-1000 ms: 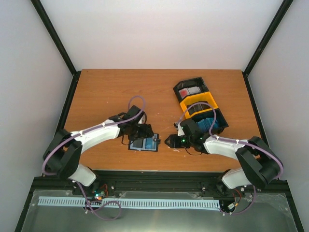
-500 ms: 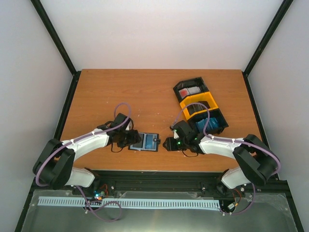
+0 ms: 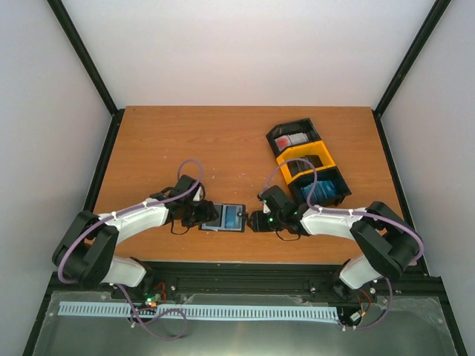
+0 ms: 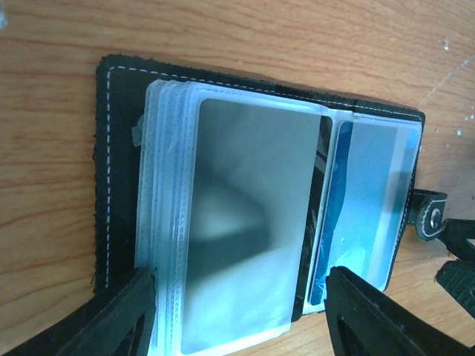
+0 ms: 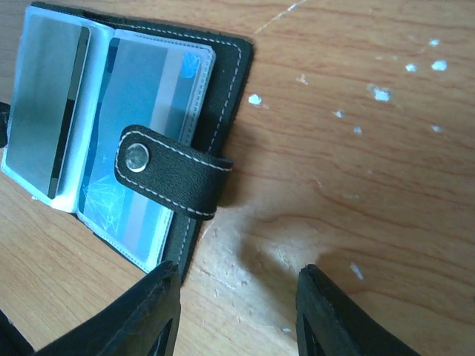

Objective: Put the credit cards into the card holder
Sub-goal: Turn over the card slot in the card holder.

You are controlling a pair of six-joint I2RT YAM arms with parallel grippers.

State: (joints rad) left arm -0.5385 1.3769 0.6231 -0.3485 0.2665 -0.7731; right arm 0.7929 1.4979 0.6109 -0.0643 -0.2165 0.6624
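Presently on the worktop: the card holder is lying open and face up near the front edge, between the two hands, so each is reaching it from its own end.
Holder contents: a grey card is sitting in the topmost of the clear sleeves on one half, and a light blue card is showing through the sleeve on the other half.
Tab: it is lying unfastened, folded back across the blue-card page and leaving the sleeves exposed for loading.
Left hand: its fingers are standing apart, straddling the near edge of the sleeve stack with the grey card's end between them. It is probably settling in to steady the holder. Whether it is touching the holder cannot be told.
Right hand: its fingers are standing apart and holding nothing, with only bare worktop between them. It is hovering just beside the tab end, seemingly placing itself to work the tab or that page.
Row of trays: it is standing at the right rear, well apart from the holder and serving as the supply. Red-and-white cards are lying in the far tray and blue cards in the near one.
Task standing: by judgement it is partly done, since cards are waiting in the trays.
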